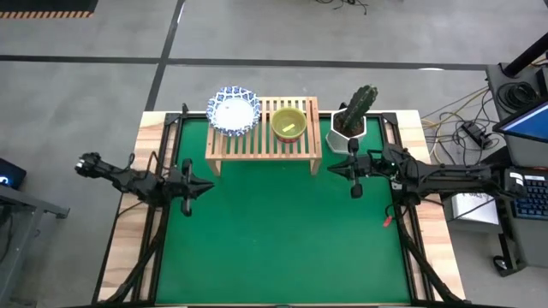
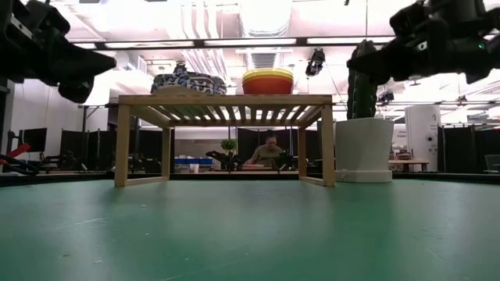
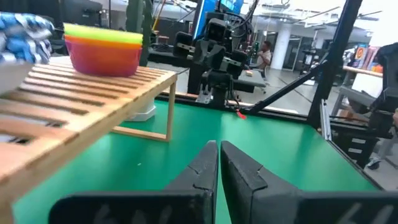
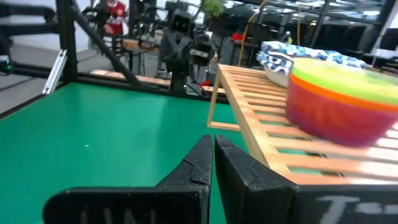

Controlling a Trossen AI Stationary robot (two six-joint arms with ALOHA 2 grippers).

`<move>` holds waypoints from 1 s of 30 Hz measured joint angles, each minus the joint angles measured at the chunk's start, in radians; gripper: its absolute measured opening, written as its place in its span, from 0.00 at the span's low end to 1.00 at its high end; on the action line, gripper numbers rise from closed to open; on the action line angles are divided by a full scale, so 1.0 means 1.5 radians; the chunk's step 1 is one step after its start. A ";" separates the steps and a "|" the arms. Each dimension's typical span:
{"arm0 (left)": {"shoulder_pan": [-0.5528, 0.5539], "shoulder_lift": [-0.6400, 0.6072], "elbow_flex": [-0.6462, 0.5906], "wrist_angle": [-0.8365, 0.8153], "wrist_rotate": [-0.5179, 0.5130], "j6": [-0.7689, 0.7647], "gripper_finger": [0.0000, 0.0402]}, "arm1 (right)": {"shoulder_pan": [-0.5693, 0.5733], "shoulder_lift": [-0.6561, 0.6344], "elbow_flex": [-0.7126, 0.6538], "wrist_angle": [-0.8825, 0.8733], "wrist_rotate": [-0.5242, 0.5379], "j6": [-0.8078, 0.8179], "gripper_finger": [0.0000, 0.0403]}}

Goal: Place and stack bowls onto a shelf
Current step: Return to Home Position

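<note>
A light-wood shelf [image 1: 265, 137] stands on its short legs at the table's far middle. On its slatted top sit a stack of white bowls with blue-patterned rims [image 1: 233, 110] at the left end and a stack of plastic bowls [image 1: 289, 124], yellow-green on top of red, right of it. The same stacks show in the low view, blue-rimmed [image 2: 187, 83] and plastic [image 2: 268, 80]. My left gripper [image 1: 208, 186] hovers shut over the mat, left of the shelf's near side. My right gripper [image 1: 335, 168] hovers shut off the shelf's right end, below the cactus pot.
A white hexagonal pot with a green cactus [image 1: 353, 120] stands right of the shelf, close to my right arm. The green mat [image 1: 282, 239] stretches from the shelf to the near edge. A person [image 2: 270, 151] sits in the room beyond the table.
</note>
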 joint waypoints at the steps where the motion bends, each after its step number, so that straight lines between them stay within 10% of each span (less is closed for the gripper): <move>1: 0.000 -0.003 -0.010 0.011 0.001 0.001 0.00 | -0.006 -0.008 -0.010 0.006 0.000 0.007 0.02; 30: 0.000 -0.001 -0.021 0.045 -0.014 0.035 0.00 | -0.071 -0.281 -0.131 -0.033 -0.004 0.036 0.02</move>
